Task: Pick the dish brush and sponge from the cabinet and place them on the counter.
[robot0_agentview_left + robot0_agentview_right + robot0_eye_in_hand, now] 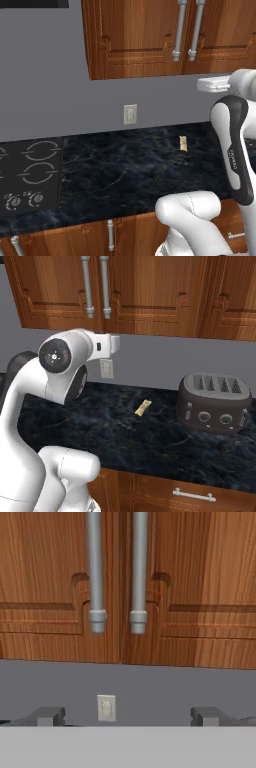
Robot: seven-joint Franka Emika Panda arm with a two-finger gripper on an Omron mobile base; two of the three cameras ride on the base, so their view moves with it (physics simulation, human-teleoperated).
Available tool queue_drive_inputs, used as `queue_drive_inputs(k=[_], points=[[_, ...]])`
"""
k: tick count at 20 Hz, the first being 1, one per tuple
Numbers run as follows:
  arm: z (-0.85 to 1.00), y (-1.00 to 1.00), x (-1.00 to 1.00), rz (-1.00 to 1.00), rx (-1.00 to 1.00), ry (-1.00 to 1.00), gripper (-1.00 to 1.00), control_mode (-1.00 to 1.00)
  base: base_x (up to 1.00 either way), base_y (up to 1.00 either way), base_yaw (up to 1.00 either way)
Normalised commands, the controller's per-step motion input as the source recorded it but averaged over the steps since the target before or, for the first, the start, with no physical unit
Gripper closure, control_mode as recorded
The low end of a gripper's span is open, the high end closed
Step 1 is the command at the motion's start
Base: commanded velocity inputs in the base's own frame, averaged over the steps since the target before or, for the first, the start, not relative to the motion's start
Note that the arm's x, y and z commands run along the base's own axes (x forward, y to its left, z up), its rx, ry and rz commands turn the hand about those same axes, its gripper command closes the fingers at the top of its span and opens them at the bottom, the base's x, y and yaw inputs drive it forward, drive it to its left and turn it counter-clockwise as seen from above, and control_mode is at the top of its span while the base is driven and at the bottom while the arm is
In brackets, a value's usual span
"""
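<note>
The cabinet (60,587) hangs on the wall with both panelled doors closed, and its two silver bar handles (96,567) stand side by side straight ahead in the hand view. My gripper (127,717) faces them from a distance, level with the doors' lower edge, open wide with nothing between its fingertips (47,716). A small yellow-tan block lies on the black veined counter (115,431) near the wall, also seen in the left base view. The dish brush and sponge are hidden from view.
A dark toaster (214,401) stands on the counter at the right. The black stovetop (27,175) with ring burners lies at the left. A tan outlet plate (130,114) is fixed to the grey wall below the cabinet. Lower drawers (192,495) run under the counter edge.
</note>
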Motion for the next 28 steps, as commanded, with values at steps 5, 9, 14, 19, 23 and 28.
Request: queue_drive_inputs(k=[5, 9, 14, 19, 23, 28], points=[[0.30, 0.00, 0.00, 0.00, 0.00, -0.22, -1.00, -1.00, 0.00, 0.00, 0.00], [0.31, -0.02, -0.02, 0.00, 0.00, -0.21, -1.00, -1.00, 0.00, 0.00, 0.00], [0.28, -0.03, 0.00, 0.00, 0.00, -0.19, -1.00, -1.00, 0.00, 0.00, 0.00], [0.20, -0.03, 0.03, 0.00, 0.02, -0.09, -1.00, -1.00, 0.00, 0.00, 0.00], [0.20, 0.00, 0.11, 0.01, 0.03, -0.05, -1.00, -1.00, 0.00, 0.00, 0.00], [0.20, 0.00, 0.11, 0.02, 0.03, -0.03, -1.00, -1.00, 0.00, 0.00, 0.00]])
